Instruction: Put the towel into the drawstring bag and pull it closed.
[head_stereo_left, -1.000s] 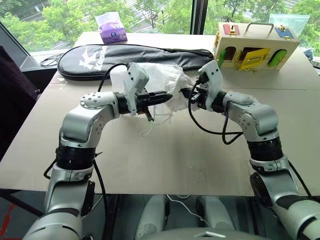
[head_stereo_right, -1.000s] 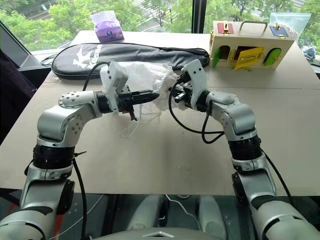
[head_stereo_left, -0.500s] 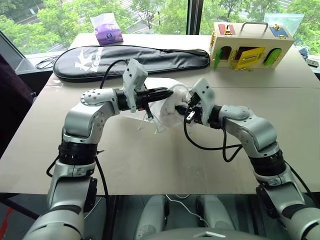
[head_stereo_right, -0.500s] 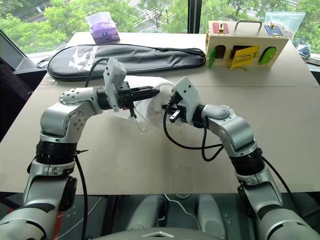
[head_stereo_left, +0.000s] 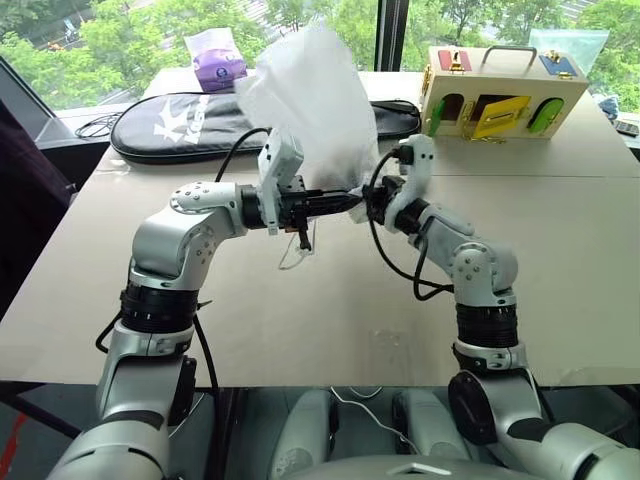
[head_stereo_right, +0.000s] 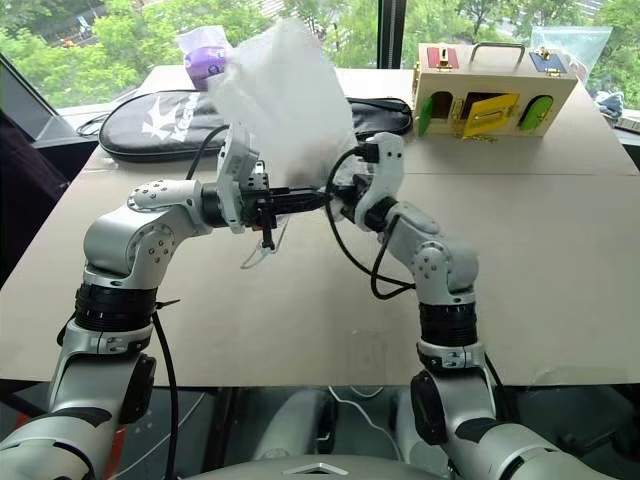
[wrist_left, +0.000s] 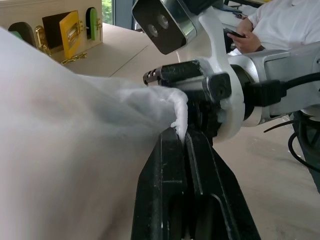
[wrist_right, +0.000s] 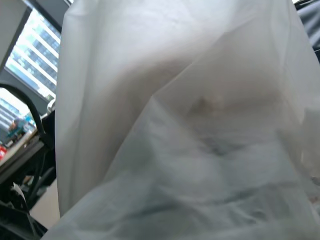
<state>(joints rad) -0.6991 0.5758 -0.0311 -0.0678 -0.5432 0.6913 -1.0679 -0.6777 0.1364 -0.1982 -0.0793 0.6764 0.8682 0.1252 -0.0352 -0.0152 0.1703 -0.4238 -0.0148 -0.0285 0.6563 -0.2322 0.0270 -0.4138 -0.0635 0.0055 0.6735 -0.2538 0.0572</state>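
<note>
**Bag swings up above the tools**

A second ago the drawstring bag (head_stereo_left: 312, 95) lay bunched on the table (head_stereo_left: 330, 300) behind the arms; now it stands up over them like a sail, mouth edge low, body rising toward the window. The right arm has rolled over and closed in, so the two tools meet almost tip to tip.

The left tool (head_stereo_left: 345, 203) is clamped shut on the bag's gathered edge. The left wrist view shows it plainly, white fabric pinched between the black fingers (wrist_left: 172, 150). The right tool (head_stereo_left: 374, 200) sits just beside it, jaws nearly closed, apparently nipping the same edge or its cord, though I can't make out which.

What matters for the next pull: the bag's long axis runs upward from the grip, and both tools sit together at its mouth, equally near. Closing it likely means drawing them apart.

A loop of cord (head_stereo_left: 292, 258) dangles under the left tool. The right wrist view looks into the translucent fabric, where a dim bunched mass may be the towel (wrist_right: 215, 145); from the head views I cannot tell.
</note>
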